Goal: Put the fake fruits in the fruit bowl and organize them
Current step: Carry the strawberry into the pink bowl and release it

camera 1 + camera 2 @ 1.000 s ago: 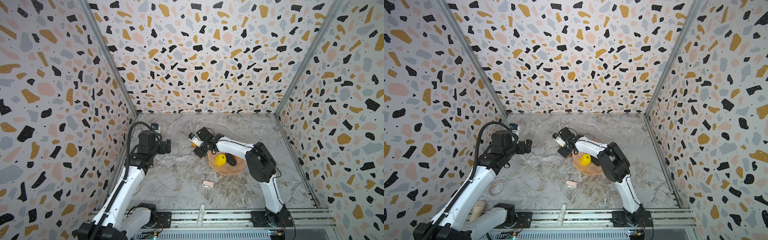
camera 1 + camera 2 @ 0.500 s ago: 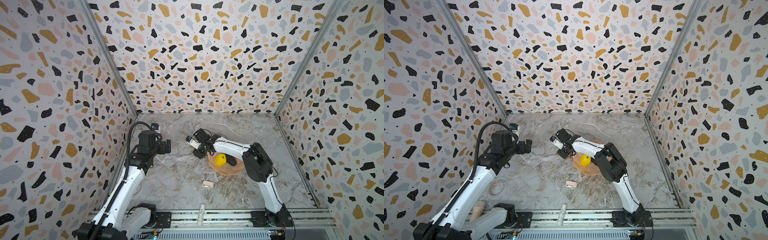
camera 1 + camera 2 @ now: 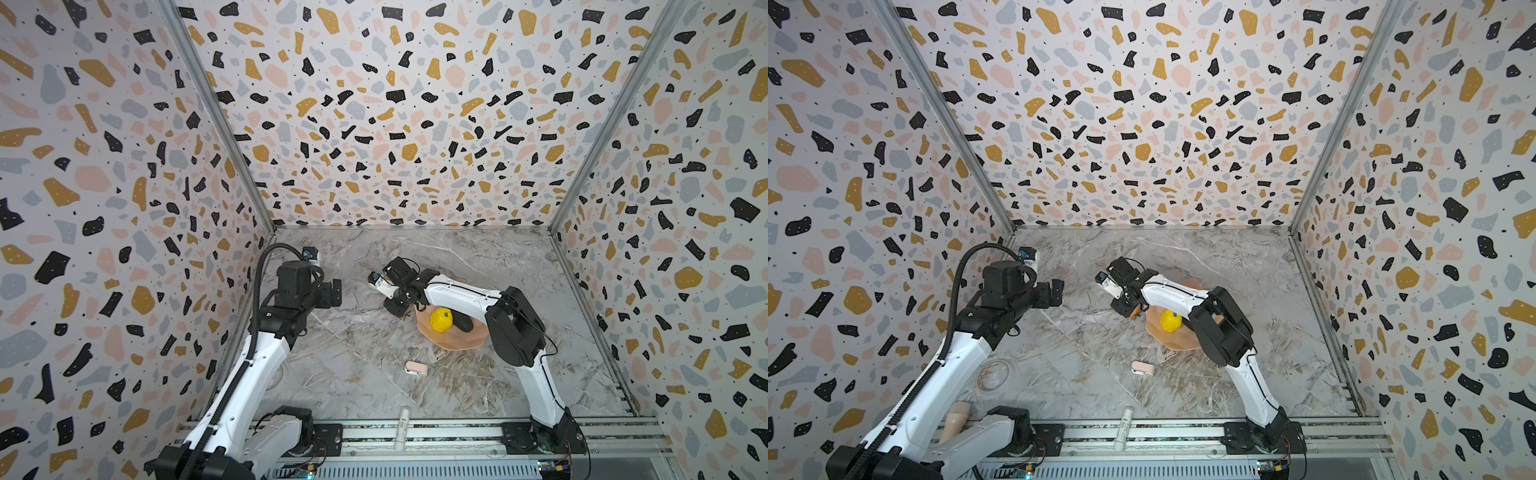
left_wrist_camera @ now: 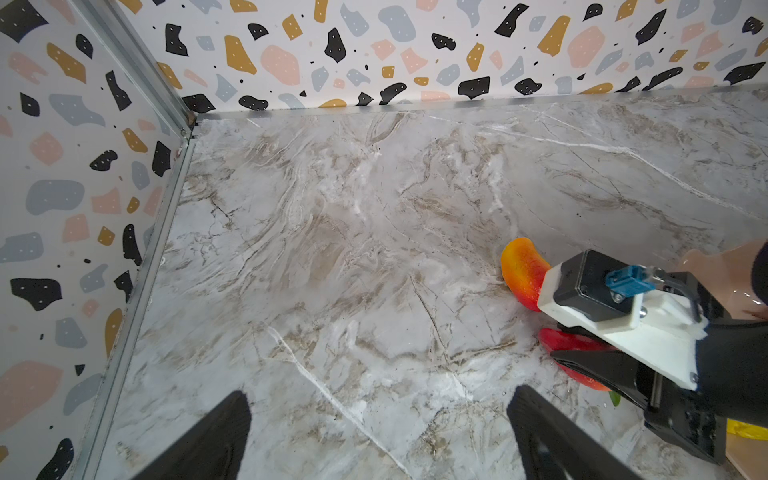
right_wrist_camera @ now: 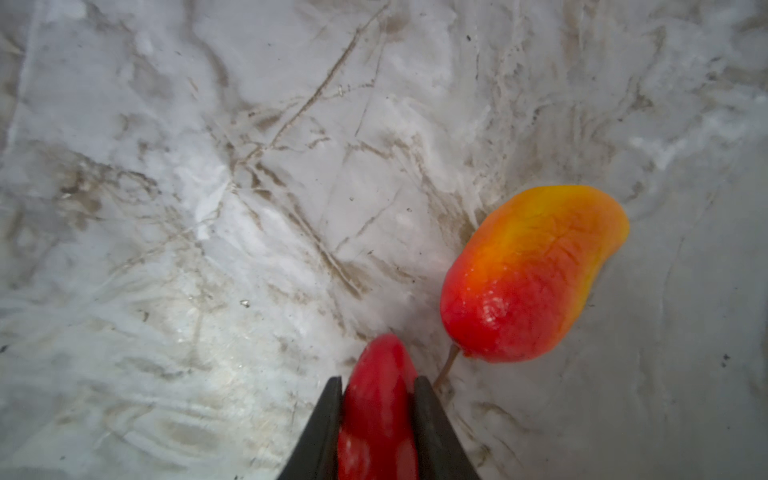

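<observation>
R gripper (image 5: 378, 384) clamped on red fruit (image 5: 379, 357), long axis along jaws. Fruit bowl (image 3: 457, 344) sits just behind, twd R arm base; mango (image 5: 536, 274) lies beside.

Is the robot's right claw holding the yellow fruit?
No, the right gripper is shut on a red fruit; the yellow fruit sits in the bowl.

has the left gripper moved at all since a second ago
No. In a top view the left gripper sits at the same spot, just as far from the left corner post and the pink clip, open.
</observation>
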You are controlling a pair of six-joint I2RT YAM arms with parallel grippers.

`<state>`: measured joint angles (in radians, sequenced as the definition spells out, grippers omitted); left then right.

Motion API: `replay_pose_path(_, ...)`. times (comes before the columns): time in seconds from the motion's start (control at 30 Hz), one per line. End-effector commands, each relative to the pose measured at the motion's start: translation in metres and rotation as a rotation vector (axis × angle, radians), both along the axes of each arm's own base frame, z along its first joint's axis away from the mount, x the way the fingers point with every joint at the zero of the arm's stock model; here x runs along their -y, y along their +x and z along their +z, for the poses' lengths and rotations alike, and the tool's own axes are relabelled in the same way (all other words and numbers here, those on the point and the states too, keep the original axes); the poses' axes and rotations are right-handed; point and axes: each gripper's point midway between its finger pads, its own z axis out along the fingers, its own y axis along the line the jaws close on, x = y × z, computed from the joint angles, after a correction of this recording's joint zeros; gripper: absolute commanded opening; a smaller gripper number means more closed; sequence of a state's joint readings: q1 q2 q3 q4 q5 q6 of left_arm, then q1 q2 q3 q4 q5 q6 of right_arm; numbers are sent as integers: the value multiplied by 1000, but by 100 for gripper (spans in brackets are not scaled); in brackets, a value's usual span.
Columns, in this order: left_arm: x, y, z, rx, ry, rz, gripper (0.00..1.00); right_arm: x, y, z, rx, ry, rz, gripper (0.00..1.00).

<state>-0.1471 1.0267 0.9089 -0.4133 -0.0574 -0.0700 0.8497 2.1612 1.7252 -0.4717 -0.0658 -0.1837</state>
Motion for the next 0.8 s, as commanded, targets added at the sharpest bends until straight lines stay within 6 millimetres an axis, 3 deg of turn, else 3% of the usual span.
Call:
replay_pose_path(0.0, 2, 1, 8, 41, 1, -11, 100, -5, -8, 84, 80, 142, 13, 7)
replay_pose_path(0.17, 2, 1, 9, 42, -1, -11, 100, 19, -19, 130, 141, 197, -23, 4)
replay_pose_path(0.3, 2, 0, 8, 41, -1, -12, 99, 55, -32, 145, 151, 204, -88, 3)
replay_pose_path(0.53, 3, 0, 11, 45, -6, -18, 100, 130, -69, 132, 78, 180, -234, 2)
replay_pose_path(0.77, 7, -1, 12, 50, -23, -30, 100, 173, -97, 107, -60, 124, -333, 2)
